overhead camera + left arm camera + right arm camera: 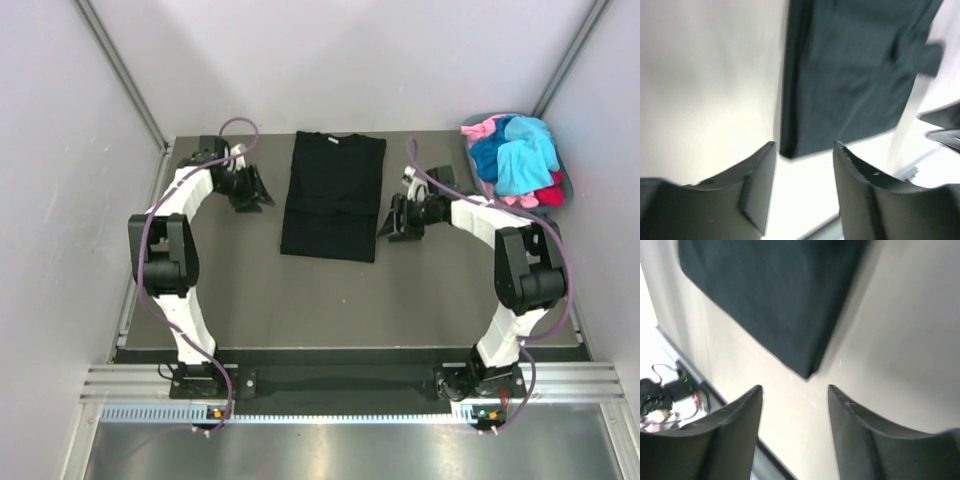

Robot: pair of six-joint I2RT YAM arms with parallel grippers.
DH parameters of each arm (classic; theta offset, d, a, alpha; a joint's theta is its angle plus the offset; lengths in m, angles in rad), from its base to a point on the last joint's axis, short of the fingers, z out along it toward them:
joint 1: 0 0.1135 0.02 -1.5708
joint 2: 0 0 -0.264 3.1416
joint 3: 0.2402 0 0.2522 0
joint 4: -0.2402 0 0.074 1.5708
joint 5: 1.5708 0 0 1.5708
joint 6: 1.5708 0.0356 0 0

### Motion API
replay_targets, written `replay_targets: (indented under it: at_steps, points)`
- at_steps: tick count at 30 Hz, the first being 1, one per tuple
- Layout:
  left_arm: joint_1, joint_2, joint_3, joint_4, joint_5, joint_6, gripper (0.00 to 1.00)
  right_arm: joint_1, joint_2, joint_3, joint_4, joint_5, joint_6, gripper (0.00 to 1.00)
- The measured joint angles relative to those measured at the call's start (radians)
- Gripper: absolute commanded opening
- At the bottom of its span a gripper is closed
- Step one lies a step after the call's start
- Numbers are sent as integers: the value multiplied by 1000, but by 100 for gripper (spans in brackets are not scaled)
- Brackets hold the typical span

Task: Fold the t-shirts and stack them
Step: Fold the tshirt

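A black t-shirt (333, 195) lies flat in the middle of the table, folded into a long rectangle with its collar at the far end. My left gripper (256, 195) is open and empty, just left of the shirt's left edge. In the left wrist view the shirt (855, 75) fills the upper right, its corner just beyond the open jaws of the gripper (804, 146). My right gripper (388, 222) is open and empty, just right of the shirt's near right part. In the right wrist view a shirt corner (775, 295) lies just ahead of the gripper (795, 389).
A grey bin (476, 155) at the far right holds a heap of pink, blue and red t-shirts (520, 155). Grey walls close in the table on three sides. A black rail (330, 380) runs along the near edge between the arm bases.
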Motion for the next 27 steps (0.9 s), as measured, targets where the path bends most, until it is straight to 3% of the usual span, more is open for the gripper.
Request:
replay_targets:
  at_steps: [2,5,9,27]
  points:
    - [11,-12,-63,-30,29,-8,66,11,-1,-58,3,-20,28,58]
    - [4,-2,-162,-61,60,-32,66,30,2,-103,2,-41,70,58]
    - [-16,27,-217,-93,89,-57,66,48,26,-96,28,-57,105,58]
    - [-80,92,-202,-84,103,-96,61,50,108,-76,48,-69,124,56]
